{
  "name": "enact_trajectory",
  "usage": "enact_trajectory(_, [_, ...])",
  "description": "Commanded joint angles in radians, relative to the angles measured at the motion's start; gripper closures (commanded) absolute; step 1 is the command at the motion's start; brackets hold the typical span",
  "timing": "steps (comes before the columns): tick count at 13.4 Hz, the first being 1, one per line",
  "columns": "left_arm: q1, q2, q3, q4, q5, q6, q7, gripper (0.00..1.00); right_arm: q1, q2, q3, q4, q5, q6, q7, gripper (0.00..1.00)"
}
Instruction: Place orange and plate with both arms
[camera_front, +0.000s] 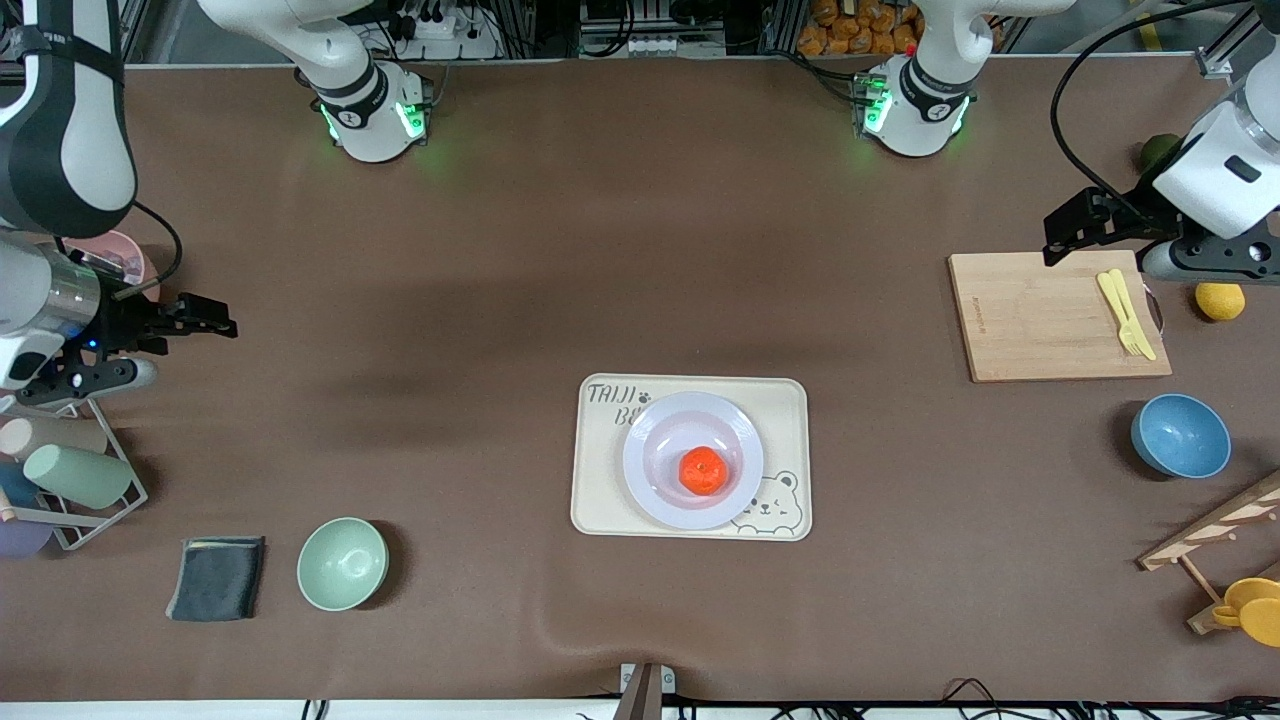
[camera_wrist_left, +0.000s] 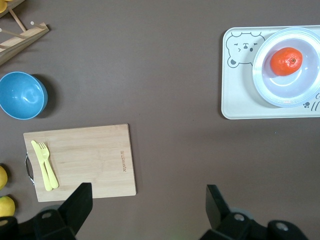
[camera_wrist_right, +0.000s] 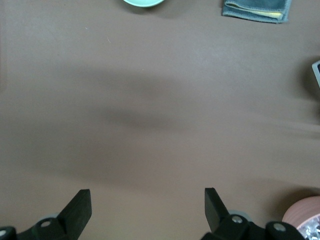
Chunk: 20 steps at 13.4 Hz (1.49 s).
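Note:
The orange (camera_front: 703, 471) lies in the white plate (camera_front: 660, 450), which sits on the cream bear-printed tray (camera_front: 600, 500) in the middle of the table. The left wrist view also shows the orange (camera_wrist_left: 286, 61) in the plate (camera_wrist_left: 265, 85). My left gripper (camera_front: 1065, 235) is open and empty, up over the table by the cutting board's corner at the left arm's end; its own view shows it (camera_wrist_left: 148, 200) wide apart. My right gripper (camera_front: 205, 318) is open and empty over bare table at the right arm's end, also seen in its own view (camera_wrist_right: 147, 205).
A wooden cutting board (camera_front: 1040, 315) holds a yellow fork and knife (camera_front: 1127, 312); a yellow fruit (camera_front: 1219, 300), a blue bowl (camera_front: 1181, 435) and a wooden rack (camera_front: 1215, 530) are near it. A pale green bowl (camera_front: 342, 563), grey cloth (camera_front: 217, 577) and cup rack (camera_front: 75, 480) sit at the right arm's end.

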<state>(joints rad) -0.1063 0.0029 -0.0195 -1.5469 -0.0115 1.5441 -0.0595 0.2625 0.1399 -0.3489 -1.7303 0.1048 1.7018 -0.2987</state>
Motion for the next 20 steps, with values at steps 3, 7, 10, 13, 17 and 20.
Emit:
enact_trajectory(3, [0.002, -0.003, 0.004, 0.002, -0.013, 0.005, 0.026, 0.00, 0.012, -0.066, -0.001, -0.029, -0.036, -0.004, 0.035, 0.00])
enact_trajectory(7, [0.002, -0.004, 0.004, 0.001, -0.013, 0.005, 0.026, 0.00, -0.008, -0.074, 0.013, -0.032, -0.034, 0.001, 0.027, 0.00])
enact_trajectory(10, [0.002, -0.004, 0.004, -0.001, -0.015, 0.005, 0.026, 0.00, -0.031, -0.060, 0.041, 0.006, -0.046, -0.022, 0.024, 0.00])
enact_trajectory(13, [0.002, -0.004, 0.004, -0.001, -0.015, 0.005, 0.026, 0.00, -0.098, -0.075, 0.092, -0.008, -0.050, -0.005, 0.024, 0.00])
enact_trajectory(17, [0.002, -0.003, 0.004, -0.001, -0.015, 0.005, 0.026, 0.00, -0.336, -0.146, 0.316, -0.017, -0.069, 0.019, 0.026, 0.00])
enact_trajectory(20, [0.002, -0.003, 0.004, -0.001, -0.015, 0.005, 0.026, 0.00, -0.335, -0.192, 0.317, -0.031, -0.092, 0.027, 0.049, 0.00])
